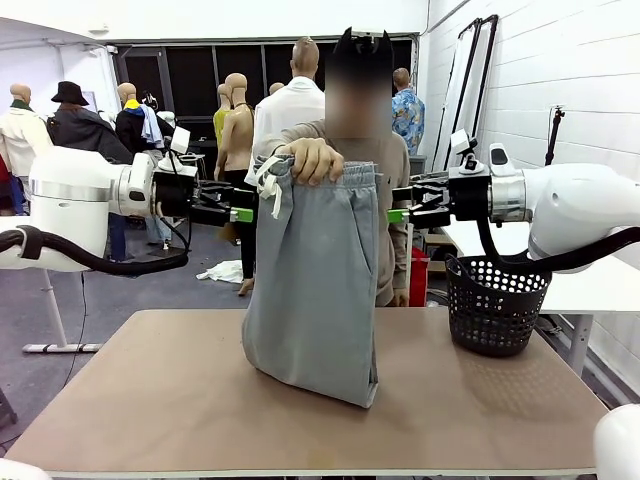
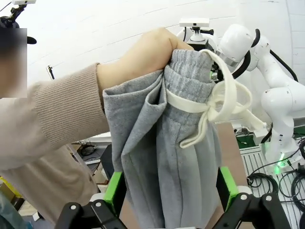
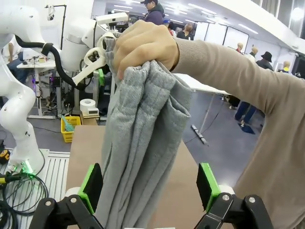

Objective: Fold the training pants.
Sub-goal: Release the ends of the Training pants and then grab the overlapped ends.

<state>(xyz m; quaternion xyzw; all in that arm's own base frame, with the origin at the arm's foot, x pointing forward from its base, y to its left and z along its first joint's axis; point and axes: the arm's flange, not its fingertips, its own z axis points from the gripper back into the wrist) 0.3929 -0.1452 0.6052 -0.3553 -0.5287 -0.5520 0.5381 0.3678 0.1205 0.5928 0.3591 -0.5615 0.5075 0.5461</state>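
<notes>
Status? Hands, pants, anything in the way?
Left hand open, right hand open, flanking the training pants at waist. Pants hang from person's hand, lower end on table. Basket off right, not blocking.

So my table (image 1: 150, 400) is just a plain brown top across the lower half of the frame. Two things touch it: a black mesh basket (image 1: 497, 305) at middle right, by the far edge, and the bottom end of the grey training pants (image 1: 315, 290), resting around centre while the rest stands upright above.
</notes>
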